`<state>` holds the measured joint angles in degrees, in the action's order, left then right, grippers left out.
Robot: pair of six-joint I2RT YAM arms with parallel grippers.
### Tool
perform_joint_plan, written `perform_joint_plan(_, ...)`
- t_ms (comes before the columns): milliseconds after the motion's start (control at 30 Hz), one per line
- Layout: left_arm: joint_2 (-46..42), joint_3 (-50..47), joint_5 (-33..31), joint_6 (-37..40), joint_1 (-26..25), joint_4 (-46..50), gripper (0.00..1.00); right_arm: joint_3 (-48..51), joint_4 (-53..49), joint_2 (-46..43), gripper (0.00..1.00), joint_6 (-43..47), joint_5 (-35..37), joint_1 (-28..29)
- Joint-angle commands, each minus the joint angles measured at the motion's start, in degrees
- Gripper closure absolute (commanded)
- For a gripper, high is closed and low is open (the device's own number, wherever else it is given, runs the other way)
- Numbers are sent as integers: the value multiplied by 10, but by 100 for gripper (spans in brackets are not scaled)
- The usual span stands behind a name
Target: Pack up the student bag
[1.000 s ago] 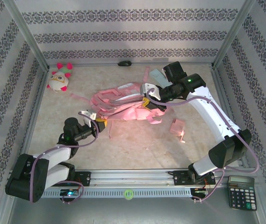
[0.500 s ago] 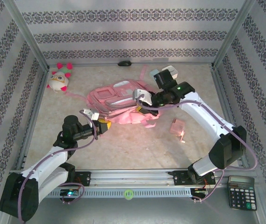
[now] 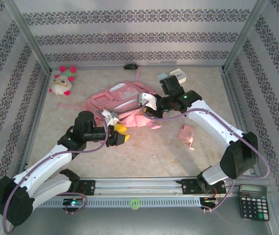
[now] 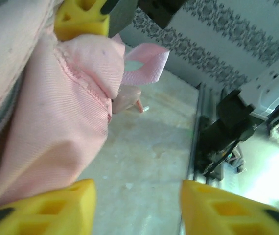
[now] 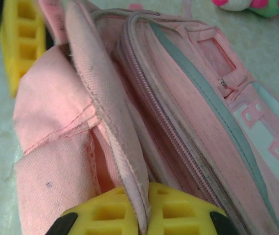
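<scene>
One pink student bag [image 3: 112, 100], opening side held up above the tabletop [image 3: 159, 152] toward its far edge: right gripper [image 3: 146, 105] clamped on its fabric at the opening, left gripper [image 3: 122, 133] parted, empty, beside the near hem; advisable to hold that fabric taut while left takes the opposite lip.

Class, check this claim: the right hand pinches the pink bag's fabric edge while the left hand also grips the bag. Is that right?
No. The left hand is open, gripping nothing, per the left wrist view; the right hand does pinch the student bag.
</scene>
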<state>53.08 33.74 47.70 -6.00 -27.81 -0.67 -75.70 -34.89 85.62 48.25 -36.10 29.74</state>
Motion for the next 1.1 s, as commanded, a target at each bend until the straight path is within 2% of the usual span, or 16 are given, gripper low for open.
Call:
perform_joint_plan(0,-46,68,-56,169,-6,169,39,3,-12,-36,100,91,-57,-12)
perform_joint_plan(67,-60,101,-88,259,-4,258,30,11,-19,-46,100,123,-63,-13)
perform_joint_plan(100,-66,116,-105,306,-3,296,21,12,-26,-50,100,139,-65,-14)
perform_joint_plan(133,-72,127,-123,345,-2,320,16,11,-36,-51,100,156,-69,-14)
perform_joint_plan(267,-70,132,-203,475,-1,332,10,6,-62,-54,100,190,-92,-14)
perform_joint_plan(333,-41,134,-228,528,-1,322,8,4,-70,-54,100,194,-103,-14)
perform_joint_plan(467,37,140,-243,570,10,273,5,4,-80,-59,100,204,-109,-13)
perform_joint_plan(600,86,151,-215,586,29,237,4,3,-88,-60,100,208,-111,-11)
perform_joint_plan(700,112,157,-209,611,42,246,7,-2,-100,-59,100,216,-112,-12)
perform_joint_plan(800,121,155,-211,627,54,258,12,-7,-109,-58,100,220,-116,-17)
perform_joint_plan(900,119,133,-215,621,63,219,28,-9,-113,-59,100,221,-132,-23)
perform_joint_plan(1000,124,132,-196,612,68,211,59,-9,-115,-59,100,219,-136,-26)
perform_joint_plan(1067,119,139,-181,588,68,216,84,-6,-114,-60,100,217,-132,-29)
